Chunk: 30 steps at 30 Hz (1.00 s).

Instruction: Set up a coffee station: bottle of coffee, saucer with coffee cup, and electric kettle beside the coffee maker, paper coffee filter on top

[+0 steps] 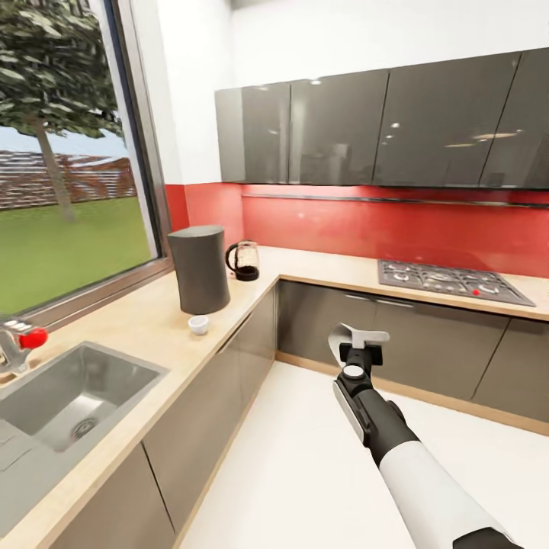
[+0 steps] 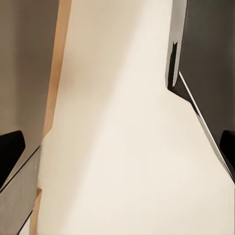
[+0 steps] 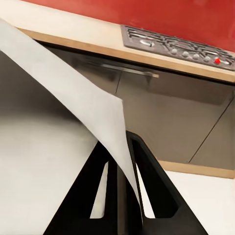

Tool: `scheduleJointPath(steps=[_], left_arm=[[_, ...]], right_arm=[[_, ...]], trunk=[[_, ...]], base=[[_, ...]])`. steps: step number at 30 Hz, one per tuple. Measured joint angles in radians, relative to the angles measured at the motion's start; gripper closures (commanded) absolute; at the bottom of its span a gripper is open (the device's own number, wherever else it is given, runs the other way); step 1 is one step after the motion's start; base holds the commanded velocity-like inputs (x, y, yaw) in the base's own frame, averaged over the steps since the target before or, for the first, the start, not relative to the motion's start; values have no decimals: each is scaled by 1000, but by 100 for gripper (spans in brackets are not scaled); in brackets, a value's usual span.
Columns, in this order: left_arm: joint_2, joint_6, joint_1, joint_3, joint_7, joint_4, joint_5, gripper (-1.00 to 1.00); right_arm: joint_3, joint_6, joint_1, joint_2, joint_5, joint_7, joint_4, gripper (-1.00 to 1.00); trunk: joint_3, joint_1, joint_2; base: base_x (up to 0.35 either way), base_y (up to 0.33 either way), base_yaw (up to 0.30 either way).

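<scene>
Beige countertop [image 1: 145, 320] runs along the window wall and turns at the inner corner toward the hob [image 1: 450, 280]; its light wood front edge is unbroken on both legs. Largest on it, the coffee maker [image 1: 200, 268] stands near that corner, a little back from the front edge, flat top bare. Electric kettle [image 1: 244, 261] sits just behind it, deeper into the corner, the two near but seemingly apart. Coffee cup [image 1: 198, 325] rests directly on the countertop just in front of the coffee maker, close to the front edge; no saucer seen under it. Sink [image 1: 72, 393] lies further along the same leg. Right gripper [image 1: 358, 339] is held over open floor [image 1: 305, 457], well clear of the cabinets, fingers pinched on the paper coffee filter [image 3: 73, 122], sheet standing up between them. Left gripper's dark fingertips [image 2: 11, 149] show apart, nothing between, floor below. Judged step: filter delivery. Next move likely calls for carrying the sheet up and across the front edge, above the cup, to the maker's top. Room is ample over the floor; tighter near kettle and cup.
</scene>
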Motion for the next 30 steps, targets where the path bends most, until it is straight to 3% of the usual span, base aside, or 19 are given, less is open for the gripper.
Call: scheduleJointPath(steps=[24,30], left_arm=[[0,0,0,1,0,0,0,-100],[0,0,0,1,0,0,0,-100]], right_arm=[[2,0,0,2,-1,0,2,100],[2,0,0,3,-1,0,2,100]], trunk=[[0,0,0],[0,0,0]], base=[[317,-115,0],[328,-129,167]])
